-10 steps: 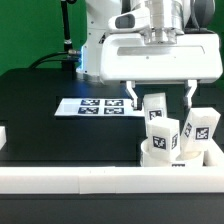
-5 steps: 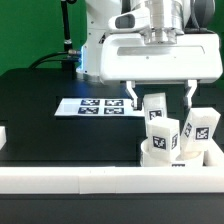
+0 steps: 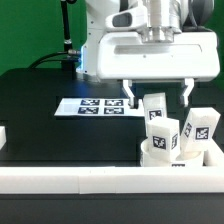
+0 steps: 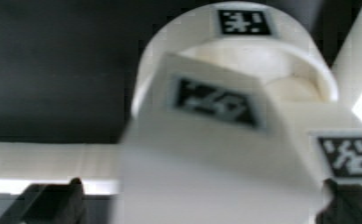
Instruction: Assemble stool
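Observation:
The round white seat lies at the front of the exterior view's right, against the white rail. Three white tagged block legs stand on it: one at the back, one in front, one to the right. My gripper is open above them. Its fingers stand wide on either side of the back leg's top and touch nothing. In the wrist view a leg fills the picture between the dark fingertips of my gripper.
The marker board lies flat on the black table, to the exterior view's left of the gripper. A long white border rail runs along the front edge, with a short piece at the left. The robot base stands behind.
The gripper has kept its height, still open. The legs and the seat have not moved.

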Robot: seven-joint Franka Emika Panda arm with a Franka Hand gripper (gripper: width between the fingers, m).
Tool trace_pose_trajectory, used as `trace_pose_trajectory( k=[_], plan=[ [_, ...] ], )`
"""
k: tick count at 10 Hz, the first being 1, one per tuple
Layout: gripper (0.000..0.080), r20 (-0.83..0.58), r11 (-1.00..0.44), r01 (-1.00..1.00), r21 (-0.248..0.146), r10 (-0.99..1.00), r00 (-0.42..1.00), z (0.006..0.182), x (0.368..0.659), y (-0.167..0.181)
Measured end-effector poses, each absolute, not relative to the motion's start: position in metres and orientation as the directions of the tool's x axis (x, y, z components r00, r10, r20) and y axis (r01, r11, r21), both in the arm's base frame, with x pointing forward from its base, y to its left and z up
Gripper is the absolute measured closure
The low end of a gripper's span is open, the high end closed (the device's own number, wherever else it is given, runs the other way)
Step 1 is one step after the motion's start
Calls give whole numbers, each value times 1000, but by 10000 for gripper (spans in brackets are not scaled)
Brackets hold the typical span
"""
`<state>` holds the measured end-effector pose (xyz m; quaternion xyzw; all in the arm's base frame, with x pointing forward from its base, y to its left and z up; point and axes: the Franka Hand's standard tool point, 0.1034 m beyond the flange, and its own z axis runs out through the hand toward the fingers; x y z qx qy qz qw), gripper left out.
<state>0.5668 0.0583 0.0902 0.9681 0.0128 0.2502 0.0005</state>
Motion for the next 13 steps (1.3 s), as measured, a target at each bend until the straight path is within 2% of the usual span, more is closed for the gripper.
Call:
trace_pose_trajectory(
  k=[3, 6, 9, 13],
  plan=[
    [151, 416, -1000, 18, -4, 15, 909, 109, 567, 38],
    [151, 168, -998, 6, -68, -6, 986, 110, 567, 53],
    [151, -36, -995, 0, -100, 4, 999, 109, 568, 62],
    [151, -55, -995, 0, -100, 5, 998, 103, 567, 62]
  ],
)
